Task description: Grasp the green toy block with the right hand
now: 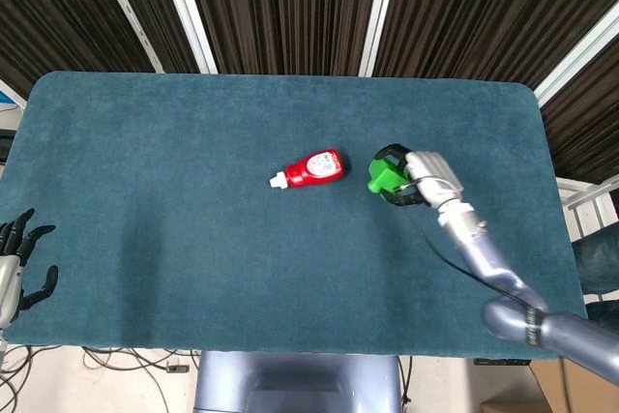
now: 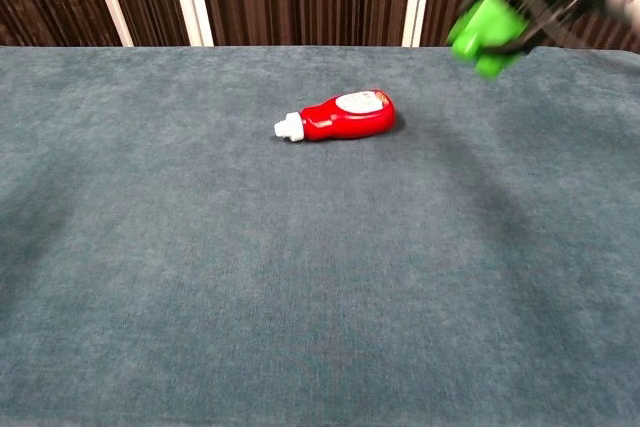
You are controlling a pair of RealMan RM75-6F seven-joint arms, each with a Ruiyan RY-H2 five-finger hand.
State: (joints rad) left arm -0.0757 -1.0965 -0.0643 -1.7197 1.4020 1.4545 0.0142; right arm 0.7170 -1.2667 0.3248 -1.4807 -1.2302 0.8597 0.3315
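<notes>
Green toy block (image 1: 386, 177), clear of the table (image 1: 193, 142) and in the air: in the chest view it hangs well above the cloth, high at about 1 o'clock, motion-blurred, tilted with its long axis running from lower right to upper left. Held by the right hand (image 1: 422, 177), dark fingers (image 2: 527, 9) wrapped round its right side, so the block juts out toward 9 o'clock from the palm in the head view. Closed firmly enough to carry it, by the look of it; how much finger overlap there is on the far face cannot be made out through the blur. Grasp judged made, the lift under way or done.

Just beyond the block at 9 o'clock, lying on its side on the table: red bottle (image 1: 311, 169), white cap pointing toward 8 o'clock, apart from block and hand. Worth minding only if the block were lowered that way.

Far off at 8 o'clock, at the table's lower left edge: left hand (image 1: 16, 260), fingers spread, holding nothing, much the farther of the two from the block.
</notes>
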